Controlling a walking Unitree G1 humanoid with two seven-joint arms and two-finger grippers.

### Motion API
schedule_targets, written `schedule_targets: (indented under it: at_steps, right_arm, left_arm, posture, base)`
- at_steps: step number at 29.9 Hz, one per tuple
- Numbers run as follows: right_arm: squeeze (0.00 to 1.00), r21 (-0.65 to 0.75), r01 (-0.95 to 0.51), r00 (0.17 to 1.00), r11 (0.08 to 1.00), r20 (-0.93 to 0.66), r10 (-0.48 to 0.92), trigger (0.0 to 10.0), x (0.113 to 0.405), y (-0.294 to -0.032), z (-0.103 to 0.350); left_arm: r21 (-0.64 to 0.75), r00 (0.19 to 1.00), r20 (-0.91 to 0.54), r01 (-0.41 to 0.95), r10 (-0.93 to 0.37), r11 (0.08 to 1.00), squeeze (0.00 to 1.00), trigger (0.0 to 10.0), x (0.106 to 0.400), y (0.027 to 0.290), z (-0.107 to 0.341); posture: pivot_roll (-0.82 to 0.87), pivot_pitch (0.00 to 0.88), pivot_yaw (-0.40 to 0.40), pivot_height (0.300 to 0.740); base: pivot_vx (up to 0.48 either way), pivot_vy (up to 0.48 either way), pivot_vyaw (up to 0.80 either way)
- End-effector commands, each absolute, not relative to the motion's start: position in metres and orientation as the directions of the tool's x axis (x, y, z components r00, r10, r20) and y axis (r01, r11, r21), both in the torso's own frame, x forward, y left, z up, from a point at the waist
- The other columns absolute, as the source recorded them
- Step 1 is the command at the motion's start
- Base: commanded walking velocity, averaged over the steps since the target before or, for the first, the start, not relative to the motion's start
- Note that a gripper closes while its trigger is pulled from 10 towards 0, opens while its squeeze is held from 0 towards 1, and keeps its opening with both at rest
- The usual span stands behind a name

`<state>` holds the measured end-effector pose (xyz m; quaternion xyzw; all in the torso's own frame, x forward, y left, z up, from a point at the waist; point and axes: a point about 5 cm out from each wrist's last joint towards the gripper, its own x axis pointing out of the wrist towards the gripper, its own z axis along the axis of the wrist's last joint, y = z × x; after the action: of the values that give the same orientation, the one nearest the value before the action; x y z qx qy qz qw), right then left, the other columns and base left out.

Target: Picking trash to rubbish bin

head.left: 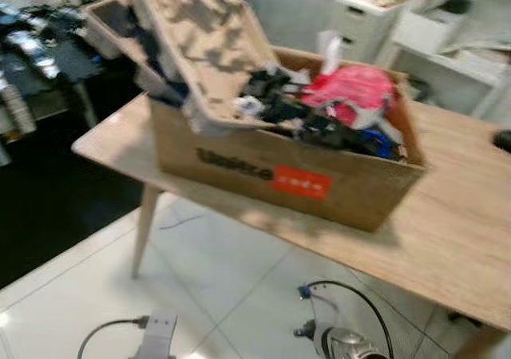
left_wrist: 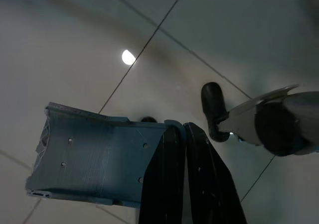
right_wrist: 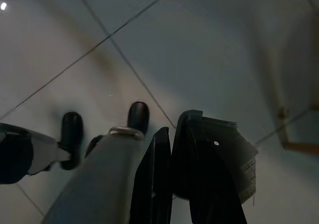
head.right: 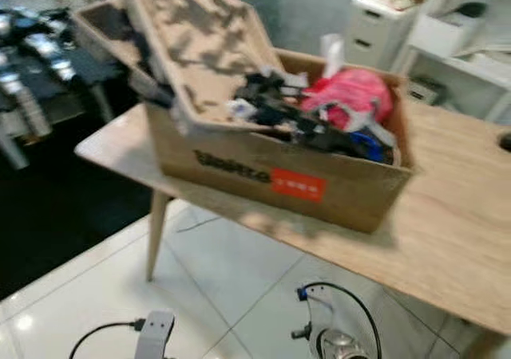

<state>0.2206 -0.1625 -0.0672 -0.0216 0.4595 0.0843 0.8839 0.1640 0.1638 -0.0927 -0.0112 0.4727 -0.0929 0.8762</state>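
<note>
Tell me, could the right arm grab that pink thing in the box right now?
Probably not yet. The right gripper hangs low, pointing at the floor, fingers together, while the pink thing sits up in the box on the table.

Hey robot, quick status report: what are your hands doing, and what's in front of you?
Left gripper shut, right gripper shut, both hanging over floor tiles. Cardboard box full of trash on wooden table ahead. Grey plastic piece held in each.

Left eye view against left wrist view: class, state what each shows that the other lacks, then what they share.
Left eye view: a wooden table bearing an open cardboard box piled with trash, a pink item on top. Left wrist view: the left gripper, its black fingers pressed together, pointing at the floor. Both: the pale tiled floor.
</note>
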Motion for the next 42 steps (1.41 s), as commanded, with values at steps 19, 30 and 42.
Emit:
schedule_targets:
  at_steps: [19,30,42]
  right_arm:
    - [0.00,0.008,-0.250,0.629,0.968,-0.759,0.168,10.0,0.229,-0.158,-0.061]
    - [0.00,0.279,-0.489,0.630,0.826,-0.543,0.556,10.0,0.255,-0.124,-0.032]
    - [0.00,0.498,-0.784,0.327,0.372,-0.178,0.928,10.0,0.272,-0.119,0.015]
  left_arm:
    - [-0.047,0.565,-0.819,0.101,-0.096,0.994,0.00,10.0,0.171,0.172,-0.090]
    - [-0.004,0.686,-0.722,-0.132,0.089,0.991,0.00,10.0,0.202,0.217,-0.067]
    - [-0.249,0.842,-0.538,-0.128,-0.027,0.960,0.00,10.0,0.218,0.249,-0.041]
  posture:
    - [0.10,0.038,-0.061,0.740]
    - [0.09,0.055,-0.054,0.740]
    - [0.09,0.064,-0.050,0.740]
  base:
    - [0.000,0.000,-0.55]
    - [0.000,0.000,0.00]
    - [0.000,0.000,0.00]
